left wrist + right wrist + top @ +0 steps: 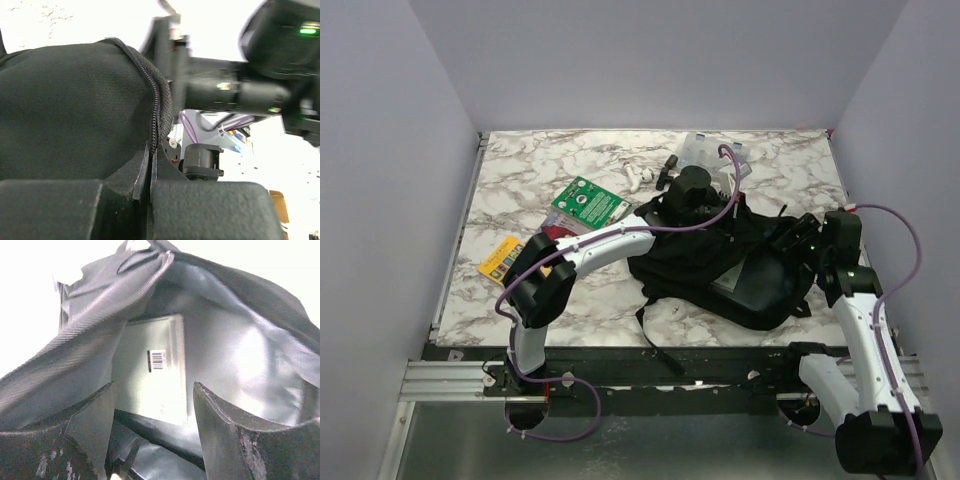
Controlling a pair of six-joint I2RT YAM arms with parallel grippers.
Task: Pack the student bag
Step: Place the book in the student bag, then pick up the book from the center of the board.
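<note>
From above, the bag (720, 270) lies on the table (540, 170), right of centre, with both arms reaching to it. Only the left wrist view shows the left pincer (150, 187) clenched on the bag's zip edge. The right wrist view looks into the mouth. There the right pincer (154, 390) stands released, holding nothing, facing grey lining (235, 355) and a white barcoded slab (140, 345) inside.
</note>
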